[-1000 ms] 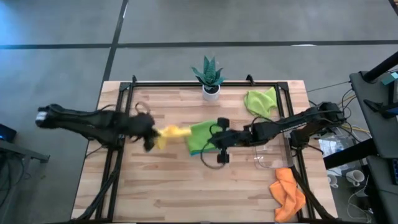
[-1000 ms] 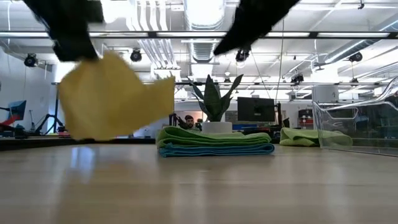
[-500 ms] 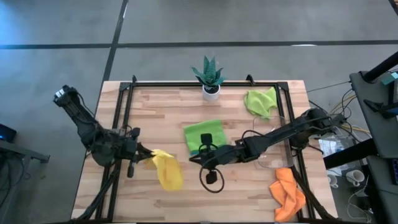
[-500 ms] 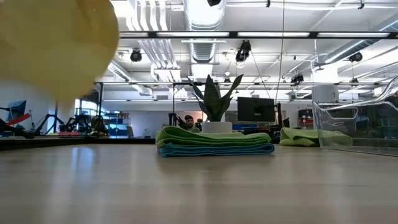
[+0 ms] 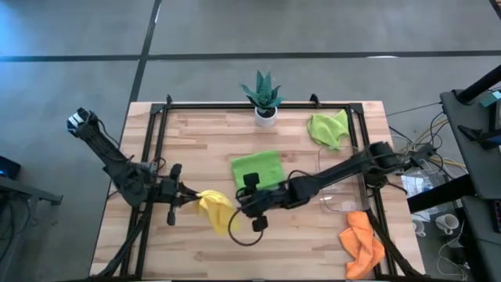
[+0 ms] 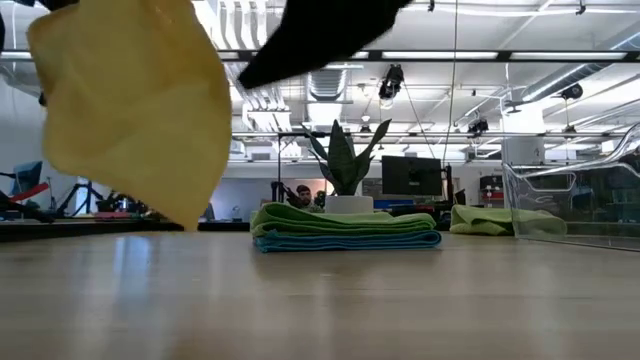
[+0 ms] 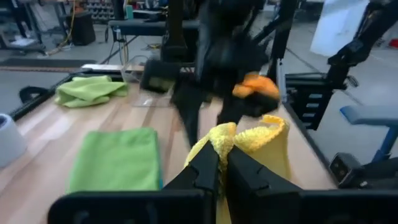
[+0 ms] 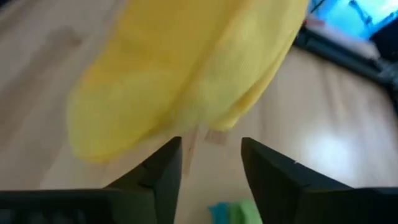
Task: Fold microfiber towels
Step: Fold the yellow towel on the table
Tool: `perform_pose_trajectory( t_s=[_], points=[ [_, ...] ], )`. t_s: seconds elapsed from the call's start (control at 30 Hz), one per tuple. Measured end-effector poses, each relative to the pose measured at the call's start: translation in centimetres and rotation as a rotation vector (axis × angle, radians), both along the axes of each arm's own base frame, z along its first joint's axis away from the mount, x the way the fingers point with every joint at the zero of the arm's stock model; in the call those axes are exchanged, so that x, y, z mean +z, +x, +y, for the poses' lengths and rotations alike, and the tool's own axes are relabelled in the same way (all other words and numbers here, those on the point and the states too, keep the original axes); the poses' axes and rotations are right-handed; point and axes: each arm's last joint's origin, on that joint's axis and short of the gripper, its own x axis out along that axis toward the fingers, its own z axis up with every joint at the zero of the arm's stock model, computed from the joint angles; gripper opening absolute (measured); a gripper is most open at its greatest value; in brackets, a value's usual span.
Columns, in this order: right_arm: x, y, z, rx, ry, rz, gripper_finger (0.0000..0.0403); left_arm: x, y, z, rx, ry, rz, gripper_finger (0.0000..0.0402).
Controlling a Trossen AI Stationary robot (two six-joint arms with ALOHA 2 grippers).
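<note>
My left gripper (image 5: 190, 200) is shut on a yellow towel (image 5: 217, 213) over the near-left part of the table. In the low view the yellow towel (image 6: 135, 100) hangs in the air. My right gripper (image 5: 236, 210) is open just right of it. In its wrist view the fingers (image 8: 210, 152) stand apart before the towel's lower edge (image 8: 186, 81); whether they touch it I cannot tell. A folded lime green towel (image 5: 257, 168) lies flat on a folded blue one (image 6: 350, 241) at mid-table. A crumpled green towel (image 5: 327, 128) lies far right, an orange one (image 5: 362, 243) near right. My left gripper pinches a bunched-up part of the yellow towel (image 7: 231, 138) between its two fingers (image 7: 202, 168). The fingers lie about level, coming from the table's left side. The rest of the towel hangs slack below and beyond them, clear of the table.
A small potted plant (image 5: 263, 98) stands at the far edge. A clear plastic tray (image 5: 338, 202) sits at the right under my right arm. Black frame rails (image 5: 153, 149) run along the table's left, far and right sides. Bare wood lies along the near edge.
My left gripper has swung toward the table's near edge with the yellow towel, which was stretched out toward the stack and now hangs down below the fingers. My right gripper has left the folded green towel and gone toward the near left, up to the yellow towel.
</note>
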Motion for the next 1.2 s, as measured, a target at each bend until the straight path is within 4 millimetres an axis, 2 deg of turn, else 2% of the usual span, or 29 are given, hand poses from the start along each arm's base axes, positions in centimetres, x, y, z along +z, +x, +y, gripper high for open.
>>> perform_pose_trajectory(
  t_s=[0.1,0.17,0.27,0.43,0.6,0.7,0.83,0.97,1.13,1.2],
  points=[
    [-2.3,0.7,0.2,-0.013,0.004,0.034,0.0180,-0.2,0.4,-0.4,0.001,-0.008,0.004,0.0000],
    [-3.0,0.8,0.3,-0.026,0.011,0.069,0.0187,-0.7,0.7,-0.7,0.007,0.016,0.024,0.0000],
    [-2.3,1.0,0.6,-0.070,0.072,0.063,0.0191,-1.2,1.1,-0.9,0.036,0.043,0.042,0.0000],
    [-1.4,1.6,0.3,-0.218,0.311,-0.008,0.0191,-1.3,1.3,-1.1,0.036,0.060,0.040,0.0000],
    [-1.5,1.5,0.7,-0.197,0.458,0.043,0.0192,-0.9,1.1,-0.9,0.036,0.054,0.025,0.0000],
    [-2.6,1.9,1.1,-0.217,0.498,0.030,0.0192,-0.6,0.9,-0.7,0.034,0.060,0.013,0.0000],
    [-5.7,3.2,1.4,-0.238,0.547,0.012,0.0184,-0.6,0.9,-0.6,0.035,0.058,0.010,0.0000],
    [-7.1,4.1,1.5,-0.279,0.534,0.008,0.0146,-0.9,1.1,-0.8,0.035,0.070,0.023,0.0000],
    [-7.6,3.5,1.1,-0.300,0.426,0.099,0.0032,-1.3,1.3,-1.1,0.025,0.090,0.046,0.0000],
    [-7.3,2.9,0.9,-0.304,0.361,0.188,0.0019,-1.7,1.5,-1.3,0.023,0.104,0.061,0.0004]
  ],
)
